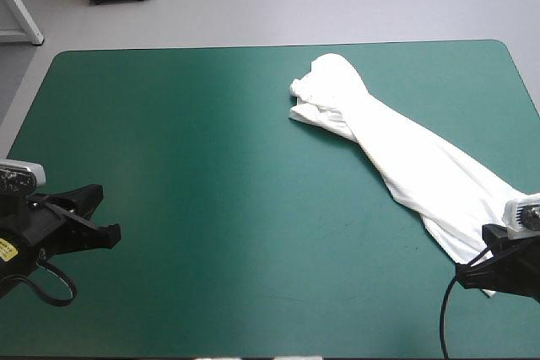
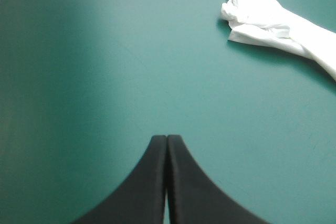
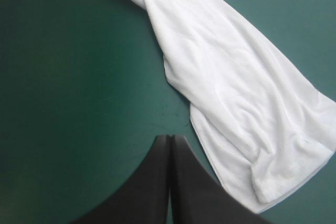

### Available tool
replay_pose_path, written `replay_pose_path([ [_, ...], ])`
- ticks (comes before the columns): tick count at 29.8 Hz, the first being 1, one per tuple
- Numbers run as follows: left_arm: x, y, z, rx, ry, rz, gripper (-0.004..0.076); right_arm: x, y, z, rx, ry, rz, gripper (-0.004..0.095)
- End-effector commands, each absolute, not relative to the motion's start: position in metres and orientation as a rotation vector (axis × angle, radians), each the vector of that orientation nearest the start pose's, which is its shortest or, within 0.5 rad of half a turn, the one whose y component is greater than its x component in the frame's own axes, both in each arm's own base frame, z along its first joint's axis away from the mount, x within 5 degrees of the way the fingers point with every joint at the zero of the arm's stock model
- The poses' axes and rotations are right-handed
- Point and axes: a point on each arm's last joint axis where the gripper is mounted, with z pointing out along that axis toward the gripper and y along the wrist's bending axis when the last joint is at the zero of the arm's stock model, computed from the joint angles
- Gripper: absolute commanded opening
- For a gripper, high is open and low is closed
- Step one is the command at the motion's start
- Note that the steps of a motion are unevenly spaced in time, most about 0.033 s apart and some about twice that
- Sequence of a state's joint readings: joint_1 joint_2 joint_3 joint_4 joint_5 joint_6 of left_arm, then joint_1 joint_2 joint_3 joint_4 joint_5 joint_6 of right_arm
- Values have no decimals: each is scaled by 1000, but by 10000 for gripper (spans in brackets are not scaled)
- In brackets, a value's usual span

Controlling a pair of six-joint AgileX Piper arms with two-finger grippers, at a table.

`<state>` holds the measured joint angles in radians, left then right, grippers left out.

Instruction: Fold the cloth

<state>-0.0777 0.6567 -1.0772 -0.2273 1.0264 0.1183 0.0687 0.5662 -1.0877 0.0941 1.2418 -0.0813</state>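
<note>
Now the soft white cloth T-shirt (image 1: pixel 396 158) lies on the smooth teal-green bench's (image 1: pixel 186 166) right side, long, wrinkly and bunched at its far end. Left black curved fingers (image 2: pixel 152 182), by the bench's near left corner, are pressed together on nothing. Right black fingers (image 3: pixel 152 182), by its near right corner, are too.

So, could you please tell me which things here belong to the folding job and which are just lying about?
For the job: T-shirt; left gripper; right gripper, both with fingers shut, holding nothing.
Just there: teal-green cover.
</note>
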Motion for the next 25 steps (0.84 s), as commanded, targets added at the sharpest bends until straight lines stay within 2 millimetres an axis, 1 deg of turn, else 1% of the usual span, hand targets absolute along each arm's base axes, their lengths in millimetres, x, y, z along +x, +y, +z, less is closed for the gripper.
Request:
replay_pose_path([
  [1, 88, -25, 439, 175, 1951, -262, -22, 53, 12, 425, -173, 2114, 110, -17],
  [7, 89, -24, 440, 172, 1936, -261, -22, 54, 12, 425, -145, 2120, 126, -16],
  [11, 94, -25, 436, 177, 1983, -264, -22, 65, 12, 424, -119, 2156, 131, 3],
  [15, 115, -27, 429, 173, 2053, -273, -22, 87, 13, 427, -158, 2196, 108, 66],
  [17, 129, -29, 425, 163, 2078, -294, -22, 103, 14, 433, -206, 2191, 79, 113],
  [21, 145, -30, 420, 154, 2103, -300, -22, 131, 16, 456, -185, 2128, 84, 256],
  [24, 157, -31, 417, 184, 2104, -274, -22, 159, 16, 466, -164, 2152, 56, 362],
  [25, 162, -31, 415, 210, 2114, -259, -22, 169, 15, 465, -154, 2175, 44, 387],
])
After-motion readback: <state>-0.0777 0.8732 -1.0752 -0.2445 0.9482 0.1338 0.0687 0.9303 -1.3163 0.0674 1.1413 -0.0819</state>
